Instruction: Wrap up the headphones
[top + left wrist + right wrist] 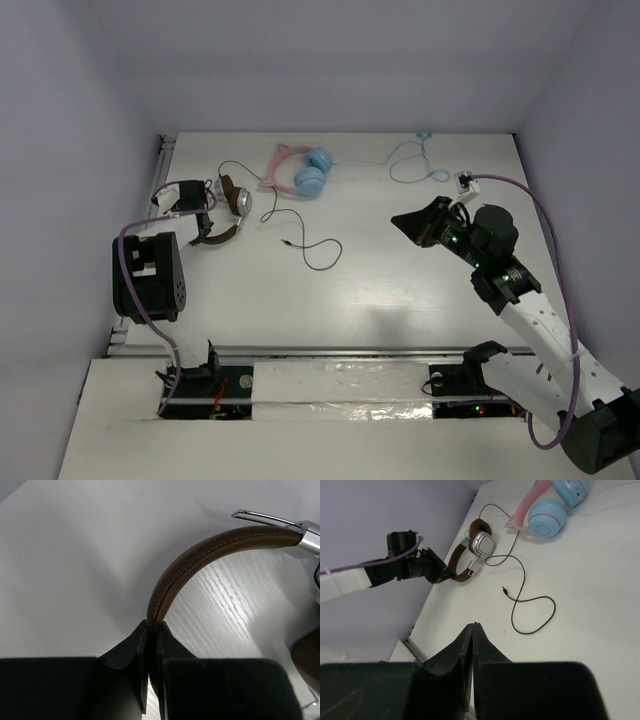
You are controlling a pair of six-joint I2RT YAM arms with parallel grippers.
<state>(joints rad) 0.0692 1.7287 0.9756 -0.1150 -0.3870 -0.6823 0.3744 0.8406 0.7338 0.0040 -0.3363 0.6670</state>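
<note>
The headphones (232,205) have a dark brown headband and silver-grey ear cups and lie at the far left of the white table. Their thin black cable (310,245) trails loose to the right and ends in a plug. My left gripper (203,228) is shut on the brown headband (200,555), pinched between its fingertips (152,625). My right gripper (405,220) is shut and empty, held above the table's right half, far from the cable. In the right wrist view the headphones (475,545), the cable (535,615) and my shut right gripper (473,625) all show.
Pink-and-blue cat-ear headphones (305,172) lie at the back centre, just right of the brown pair, with a light blue cable (415,160) running right. The light blue cable's end sits at the back right. Walls close the table on the left, back and right.
</note>
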